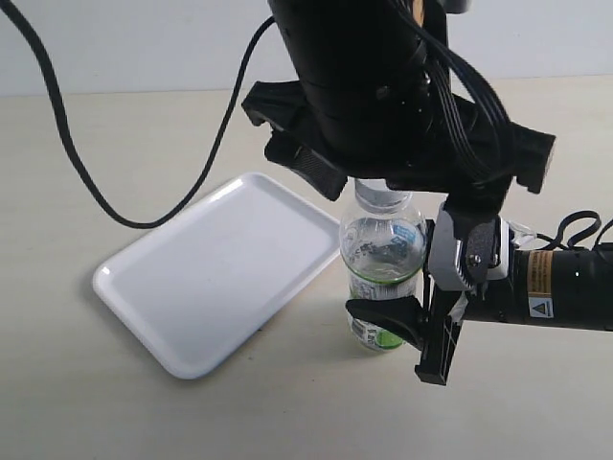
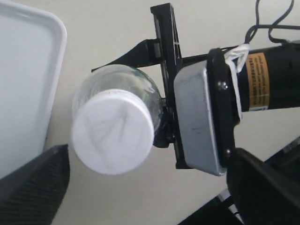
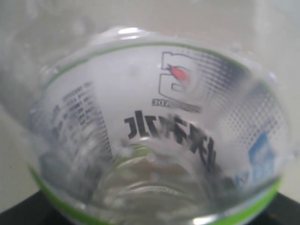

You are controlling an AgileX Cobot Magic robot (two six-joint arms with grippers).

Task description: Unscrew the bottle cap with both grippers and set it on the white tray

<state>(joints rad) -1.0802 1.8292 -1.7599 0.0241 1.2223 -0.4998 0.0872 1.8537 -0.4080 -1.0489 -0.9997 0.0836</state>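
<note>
The clear bottle (image 1: 383, 244) with its green-edged label stands upright on the table, just right of the white tray (image 1: 215, 273). My right gripper (image 1: 397, 316) reaches in from the right and is shut on the bottle's lower body; in the right wrist view the bottle (image 3: 154, 136) fills the frame. The white bottle cap (image 2: 112, 136) sits on the neck. My left gripper (image 2: 147, 161) hangs over it from above, open, with its black fingers (image 2: 33, 187) standing wide on either side and not touching the cap. In the exterior view only a sliver of the cap (image 1: 376, 195) shows under that gripper.
A black cable (image 1: 77, 153) loops across the table behind the tray. The right arm's body with its yellow label (image 1: 541, 278) lies low over the table on the right. Bare beige tabletop (image 1: 287, 412) lies in front.
</note>
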